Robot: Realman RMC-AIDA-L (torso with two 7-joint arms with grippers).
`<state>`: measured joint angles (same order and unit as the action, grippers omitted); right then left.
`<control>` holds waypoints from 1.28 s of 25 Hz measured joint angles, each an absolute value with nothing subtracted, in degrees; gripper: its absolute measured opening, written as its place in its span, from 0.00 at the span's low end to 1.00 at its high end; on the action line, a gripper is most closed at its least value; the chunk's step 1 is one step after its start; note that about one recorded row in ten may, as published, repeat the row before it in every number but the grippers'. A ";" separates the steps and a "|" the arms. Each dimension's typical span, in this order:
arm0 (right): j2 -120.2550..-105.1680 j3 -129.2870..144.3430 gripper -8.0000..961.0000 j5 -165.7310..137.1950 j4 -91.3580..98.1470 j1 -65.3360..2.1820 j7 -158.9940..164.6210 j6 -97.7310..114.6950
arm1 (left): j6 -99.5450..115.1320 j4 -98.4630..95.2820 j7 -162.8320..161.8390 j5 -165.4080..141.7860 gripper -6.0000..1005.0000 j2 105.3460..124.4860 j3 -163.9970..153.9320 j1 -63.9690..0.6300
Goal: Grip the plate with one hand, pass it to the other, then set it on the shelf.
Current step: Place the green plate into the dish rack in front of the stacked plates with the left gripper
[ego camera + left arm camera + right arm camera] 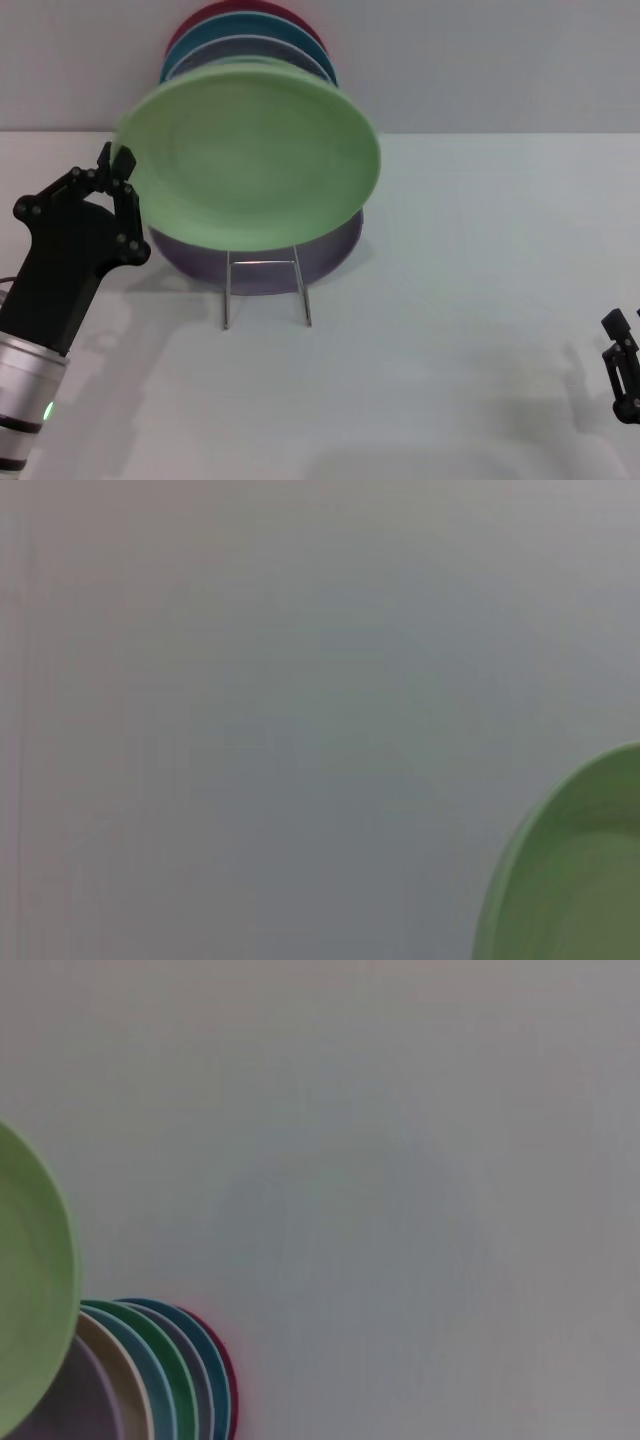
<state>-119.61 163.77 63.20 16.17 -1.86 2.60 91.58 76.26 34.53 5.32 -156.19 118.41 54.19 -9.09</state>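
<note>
One left pincer (118, 172) clamped on plate (250, 155) rim, right pincer (622, 365) idle

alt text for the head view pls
The left black end effector holds a round mint green plate by its rim in front of a wire rack of coloured plates; the right end effector sits low at the table's edge.

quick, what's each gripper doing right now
Left gripper: shut on the light green plate at its rim, holding it up by the rack.
Right gripper: low at the right edge, empty; part open.
</note>
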 joint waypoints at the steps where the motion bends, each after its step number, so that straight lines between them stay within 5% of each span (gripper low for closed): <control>1: -119.61 163.64 0.37 63.20 16.17 -1.85 2.61 91.55 | 77.42 32.51 6.36 -156.19 0.05 118.51 54.08 -9.85; 32: -119.70 163.80 0.37 63.19 16.69 -2.17 2.64 90.55 | 75.18 22.42 16.72 -155.83 0.05 118.74 49.91 -14.46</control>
